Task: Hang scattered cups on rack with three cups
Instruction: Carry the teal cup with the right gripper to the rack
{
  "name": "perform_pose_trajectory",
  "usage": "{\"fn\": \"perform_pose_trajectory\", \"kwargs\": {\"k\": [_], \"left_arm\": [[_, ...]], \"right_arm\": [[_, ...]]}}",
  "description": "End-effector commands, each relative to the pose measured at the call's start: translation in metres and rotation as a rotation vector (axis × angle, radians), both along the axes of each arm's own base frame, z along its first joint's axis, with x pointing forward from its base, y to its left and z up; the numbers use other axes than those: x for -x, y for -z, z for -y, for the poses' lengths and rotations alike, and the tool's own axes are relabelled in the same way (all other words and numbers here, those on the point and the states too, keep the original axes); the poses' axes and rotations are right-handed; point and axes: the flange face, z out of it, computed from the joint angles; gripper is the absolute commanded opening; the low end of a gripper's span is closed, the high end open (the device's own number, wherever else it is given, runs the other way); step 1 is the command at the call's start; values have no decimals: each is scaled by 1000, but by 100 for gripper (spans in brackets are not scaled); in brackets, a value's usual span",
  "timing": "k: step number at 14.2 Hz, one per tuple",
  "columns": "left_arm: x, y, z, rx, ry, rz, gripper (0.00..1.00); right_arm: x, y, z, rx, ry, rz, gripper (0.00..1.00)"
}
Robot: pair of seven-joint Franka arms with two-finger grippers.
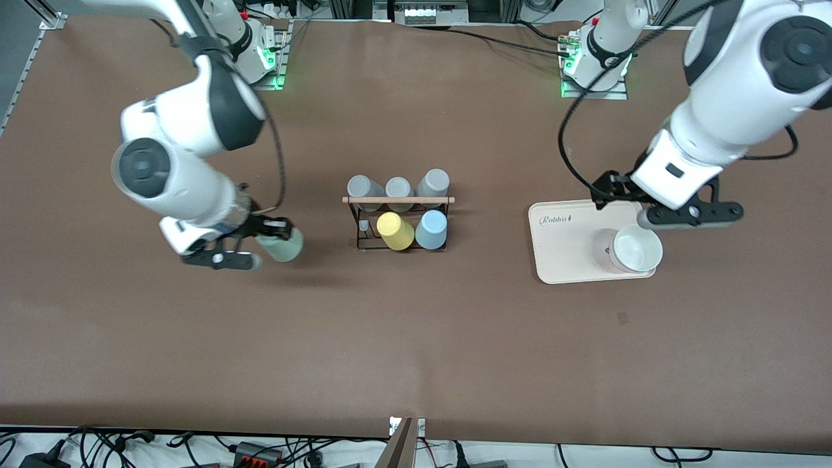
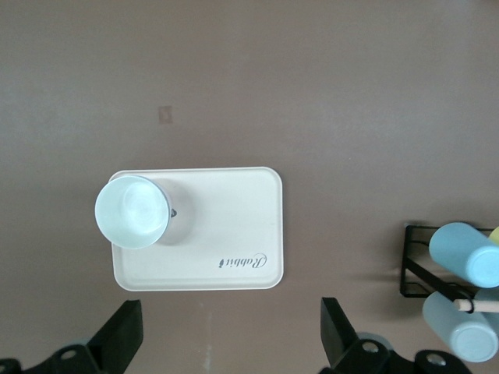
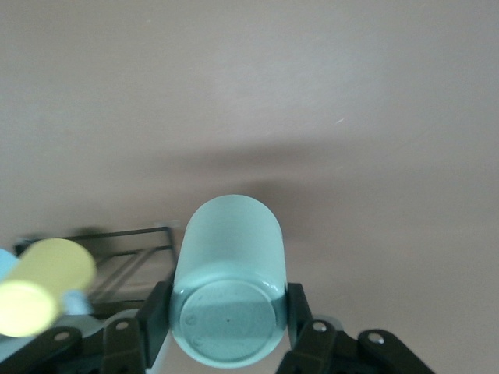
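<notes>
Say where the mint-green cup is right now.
In the front view the mint cup is gripped in the right pincer, over bare table toward the right arm's end, beside the rack that holds the yellow cup.

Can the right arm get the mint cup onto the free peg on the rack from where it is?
Probably yes. The right hand is shut on the mint cup, held over bare table at the right arm's end of the rack. The free peg is at that same end, beside the yellow cup, with nothing between.
</notes>
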Motion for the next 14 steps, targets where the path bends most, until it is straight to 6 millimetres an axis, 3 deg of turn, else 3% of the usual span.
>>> {"fn": "perform_pose_trajectory", "kwargs": {"k": [1, 3, 6, 9, 14], "left_arm": [[6, -7, -32, -14, -35, 38, 100], [10, -3, -34, -23, 30, 17, 100], [16, 4, -46, 66, -42, -29, 100], [27, -1, -40, 48, -31, -53, 100], [26, -5, -43, 51, -42, -52, 100]], "right_arm": [[-2, -1, -50, -17, 75, 3, 39], [8, 2, -78, -13, 99, 1, 39], [23, 12, -107, 2, 119, -14, 39], [32, 26, -127, 12, 134, -24, 39], [41, 51, -142, 45, 107, -40, 39]]}}
